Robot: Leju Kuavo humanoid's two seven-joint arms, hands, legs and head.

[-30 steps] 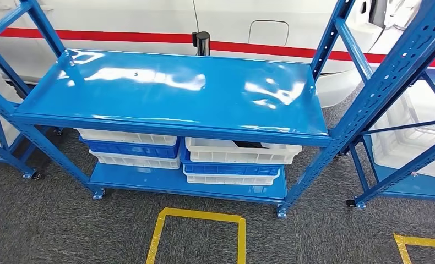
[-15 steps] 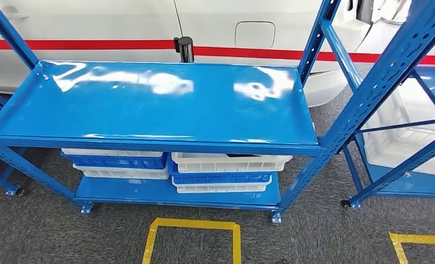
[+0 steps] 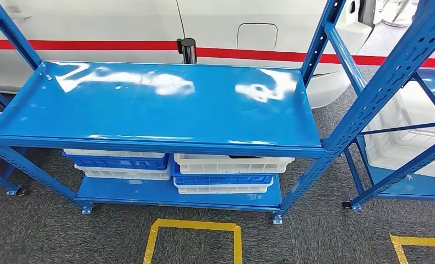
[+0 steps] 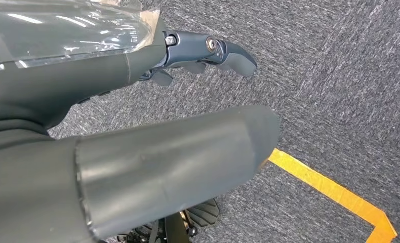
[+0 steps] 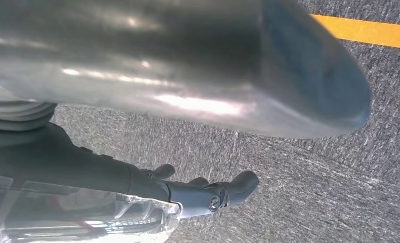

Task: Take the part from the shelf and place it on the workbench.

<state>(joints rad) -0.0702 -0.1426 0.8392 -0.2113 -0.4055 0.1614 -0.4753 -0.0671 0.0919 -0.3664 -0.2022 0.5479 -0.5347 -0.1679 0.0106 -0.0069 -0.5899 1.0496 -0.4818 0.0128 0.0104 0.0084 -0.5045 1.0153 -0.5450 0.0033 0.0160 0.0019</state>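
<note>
A blue metal shelf [image 3: 155,104] stands in front of me in the head view, its glossy top level bare. On its lower level sit two stacks of white and blue bins [image 3: 116,162]. A dark part [image 3: 246,157] just shows inside the top white bin [image 3: 232,163] of the right stack, mostly hidden under the shelf's edge. My left hand [image 4: 112,76] hangs over grey carpet with its fingers [image 4: 223,50] apart and nothing in it. My right hand [image 5: 86,167] hangs likewise over the carpet, fingers [image 5: 228,190] apart and holding nothing.
A second blue shelf [image 3: 394,77] with a white bin [image 3: 397,143] stands close on the right. Yellow tape squares [image 3: 193,225] mark the carpet before the shelves. Behind runs a white body with a red stripe [image 3: 94,44] and a black post [image 3: 186,49].
The camera has moved: the whole shelf sits further left and slightly lower in the picture than a second ago. Since half a second ago the view has barely shifted.
</note>
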